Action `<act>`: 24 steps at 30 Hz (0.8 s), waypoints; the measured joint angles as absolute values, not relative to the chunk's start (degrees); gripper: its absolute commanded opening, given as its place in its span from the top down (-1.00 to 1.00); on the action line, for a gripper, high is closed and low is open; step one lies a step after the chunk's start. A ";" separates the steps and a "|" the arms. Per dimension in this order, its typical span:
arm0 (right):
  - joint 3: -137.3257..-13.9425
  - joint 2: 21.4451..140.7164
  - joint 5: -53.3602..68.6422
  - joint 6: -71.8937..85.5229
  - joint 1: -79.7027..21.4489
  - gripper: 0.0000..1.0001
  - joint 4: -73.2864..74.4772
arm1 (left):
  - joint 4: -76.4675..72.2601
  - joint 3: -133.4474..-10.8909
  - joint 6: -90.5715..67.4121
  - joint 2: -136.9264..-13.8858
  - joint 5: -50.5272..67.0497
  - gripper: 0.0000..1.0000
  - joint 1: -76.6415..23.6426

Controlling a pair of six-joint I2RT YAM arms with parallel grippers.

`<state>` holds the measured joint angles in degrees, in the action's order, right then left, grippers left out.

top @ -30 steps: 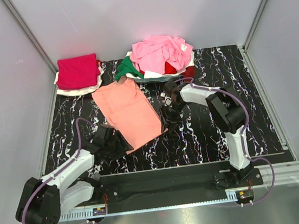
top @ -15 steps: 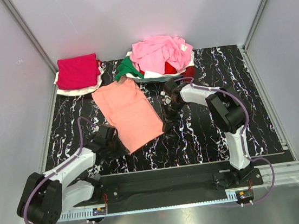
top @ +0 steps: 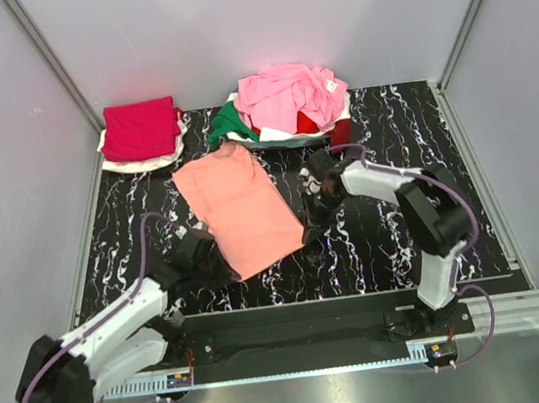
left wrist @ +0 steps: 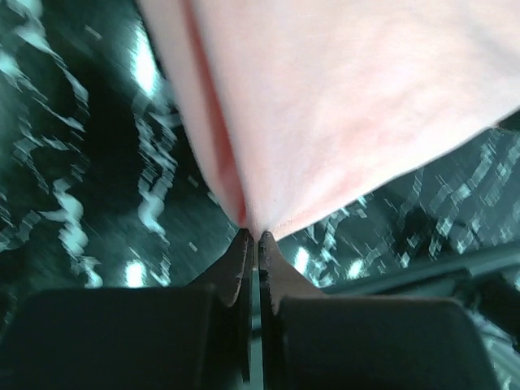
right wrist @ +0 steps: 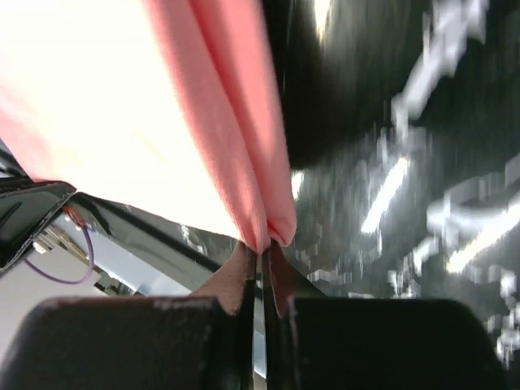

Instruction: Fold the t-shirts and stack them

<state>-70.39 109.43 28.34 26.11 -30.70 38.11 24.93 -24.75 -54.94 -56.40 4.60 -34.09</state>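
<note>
The salmon-orange t-shirt (top: 239, 205) lies folded lengthwise on the black marble mat (top: 382, 237), slanting from back left to front right. My left gripper (top: 226, 266) is shut on its near left corner. In the left wrist view the gripper (left wrist: 253, 237) pinches the cloth (left wrist: 341, 106) at the jaw tips. My right gripper (top: 308, 228) is shut on the near right corner. In the right wrist view the gripper (right wrist: 264, 248) pinches a fold of the shirt (right wrist: 162, 122). A crimson-magenta shirt (top: 140, 129) lies folded on a white one at the back left.
At the back centre sits a loose pile: a light pink shirt (top: 287, 91) on top, a green one (top: 230, 123) at its left, red (top: 311, 121) and white beneath. Grey walls enclose the mat on three sides.
Both grippers have shut on the salmon-orange shirt's near corners. The shirt has shifted slightly to the right, and both arms moved with it.
</note>
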 measured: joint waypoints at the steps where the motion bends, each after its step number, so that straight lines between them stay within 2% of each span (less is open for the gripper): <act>1: -68.62 106.89 28.03 26.35 -30.79 1.00 38.17 | 25.93 -24.77 -55.86 -54.13 4.49 1.00 -35.59; 10: -56.05 81.62 26.11 32.12 -36.51 1.00 43.38 | 39.64 -28.86 -69.23 -40.53 0.16 1.00 -55.22; 16: -55.92 69.32 24.73 37.50 -40.12 1.00 49.80 | 47.68 -39.07 -77.89 -42.98 -4.95 1.00 -70.04; 20: -60.77 66.46 22.50 39.13 -40.14 1.00 55.72 | 52.14 -49.30 -78.52 -47.57 -8.43 1.00 -71.81; 24: -69.17 69.25 19.57 38.76 -40.14 1.00 58.74 | 56.58 -58.02 -76.55 -50.22 -12.21 1.00 -70.32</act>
<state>-69.17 69.25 19.57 38.76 -40.14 58.74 56.58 -58.02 -76.55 -50.22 -12.21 -70.32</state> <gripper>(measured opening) 0.028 0.024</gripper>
